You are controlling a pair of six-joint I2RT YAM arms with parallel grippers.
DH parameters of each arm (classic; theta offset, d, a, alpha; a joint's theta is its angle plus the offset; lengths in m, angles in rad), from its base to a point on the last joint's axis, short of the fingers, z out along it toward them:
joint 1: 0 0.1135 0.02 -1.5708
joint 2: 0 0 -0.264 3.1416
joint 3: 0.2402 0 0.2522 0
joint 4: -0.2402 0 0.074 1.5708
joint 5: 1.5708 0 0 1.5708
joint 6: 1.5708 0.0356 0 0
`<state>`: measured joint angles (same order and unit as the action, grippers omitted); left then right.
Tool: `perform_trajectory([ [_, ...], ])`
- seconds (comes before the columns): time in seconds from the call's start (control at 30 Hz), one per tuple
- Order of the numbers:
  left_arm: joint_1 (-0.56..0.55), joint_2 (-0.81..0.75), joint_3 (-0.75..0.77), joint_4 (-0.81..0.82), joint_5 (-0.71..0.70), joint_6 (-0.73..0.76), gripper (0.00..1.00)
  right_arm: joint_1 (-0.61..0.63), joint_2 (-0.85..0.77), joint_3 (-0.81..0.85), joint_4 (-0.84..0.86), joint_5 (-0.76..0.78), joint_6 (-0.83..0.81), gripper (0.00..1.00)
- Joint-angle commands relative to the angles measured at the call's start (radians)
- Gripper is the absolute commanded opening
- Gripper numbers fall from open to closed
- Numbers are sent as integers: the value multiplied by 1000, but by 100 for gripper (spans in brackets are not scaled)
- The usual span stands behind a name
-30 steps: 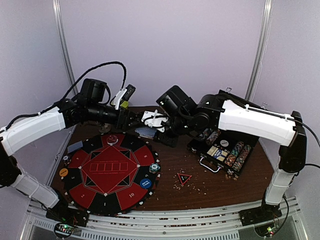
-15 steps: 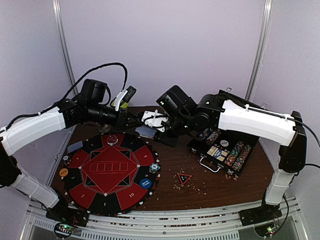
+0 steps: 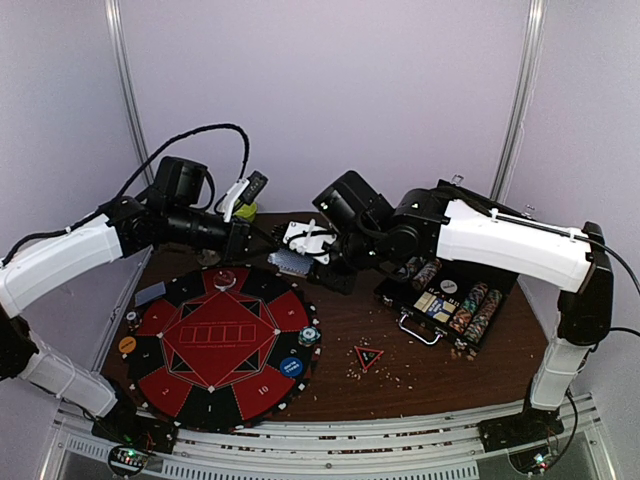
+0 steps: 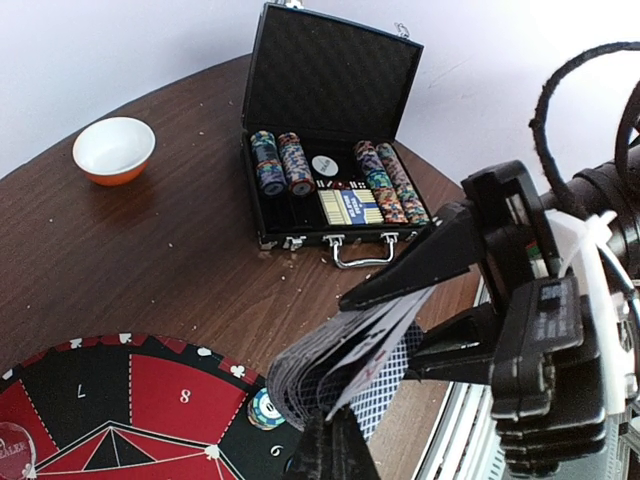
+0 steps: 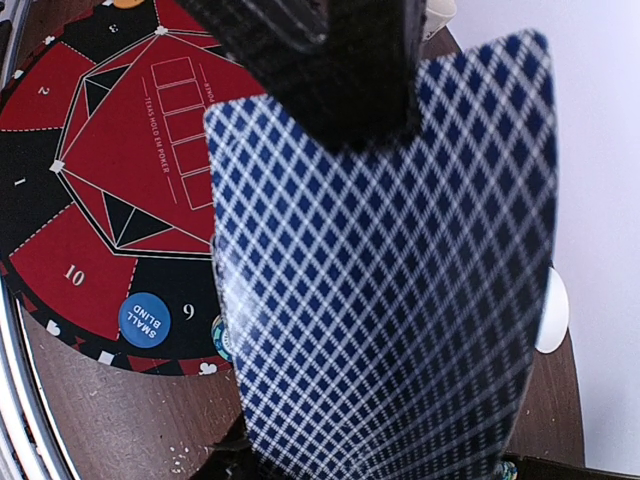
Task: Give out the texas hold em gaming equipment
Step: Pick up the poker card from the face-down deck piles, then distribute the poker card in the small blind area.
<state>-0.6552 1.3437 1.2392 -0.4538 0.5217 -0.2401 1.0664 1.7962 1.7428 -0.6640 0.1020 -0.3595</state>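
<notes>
A deck of blue-backed playing cards [image 3: 290, 262] hangs above the table's far side, with my right gripper [image 3: 318, 256] shut on it. In the right wrist view the deck's diamond-patterned back [image 5: 380, 280] fills much of the frame behind one of my right jaws. My left gripper [image 4: 335, 440] is shut on the edge of one card [image 4: 385, 350] at the fanned, bent end of the deck. The right gripper's black fingers [image 4: 420, 265] clamp the other end. On the round poker mat [image 3: 220, 335] lie a blue button [image 3: 291, 367], an orange button [image 3: 127, 345] and a chip stack [image 3: 309, 336]. A red-black triangle marker [image 3: 369, 357] lies on the wood.
An open black chip case [image 3: 450, 300] with rows of chips stands at the right. A white bowl [image 4: 114, 150] sits far across the table. One card [image 3: 150, 294] lies beside the mat's left edge. Crumbs are scattered near the triangle marker.
My left gripper has closed on a card at the deck's end and drawn back slightly to the left. The right arm has held the deck still.
</notes>
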Motion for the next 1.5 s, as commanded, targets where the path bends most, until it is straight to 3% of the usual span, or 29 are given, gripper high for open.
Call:
perform_trajectory([
  [0.0,19,-45,17,8,34,5,0,0,-14,-8,1,22,4,38],
  [0.37,172,-174,-36,13,144,-95,0,-17,-27,-32,13,25,7,37],
  [0.63,326,-245,-61,-207,144,-120,0,-29,-49,-63,17,42,8,37],
  [0.77,333,-238,-179,-303,164,-95,0,-35,-69,-75,20,45,10,38],
  [0.97,332,-284,-343,-319,178,-68,0,-37,-81,-78,18,54,10,37],
  [1.13,240,-280,-454,-270,200,-93,0,-37,-83,-79,17,54,9,38],
  [1.3,47,-224,-557,-31,202,-218,0,-37,-81,-78,15,53,13,37],
  [1.47,-49,-117,-659,221,205,-339,0,-37,-81,-75,13,55,13,38],
])
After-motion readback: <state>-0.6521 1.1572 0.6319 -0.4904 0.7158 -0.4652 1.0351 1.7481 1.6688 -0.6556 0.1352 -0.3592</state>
